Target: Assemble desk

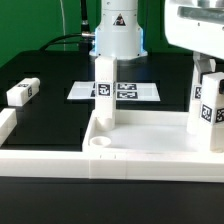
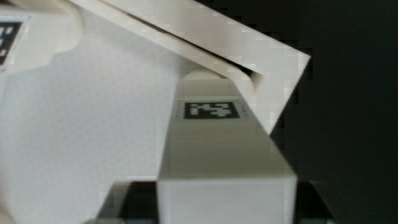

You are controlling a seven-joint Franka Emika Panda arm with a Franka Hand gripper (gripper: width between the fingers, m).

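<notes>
At the exterior view's right: the gripper [image 1: 206,66] is seen closed on the held leg [image 1: 208,102], kept upright over a corner of the tabletop [image 1: 50,155].
Across the table: a standing leg [image 1: 105,92] is set at the tabletop's far corner; a loose leg [image 1: 22,92] lies well apart; the marker board [image 1: 148,92] lies behind.
Wrist view: the held leg [image 2: 217,150] is shown between the jaws, its far end at the tabletop [image 2: 178,40] corner.
Step judged: screwing in; the leg is already in its socket, and the gripper is about to let go for a new grip.
</notes>
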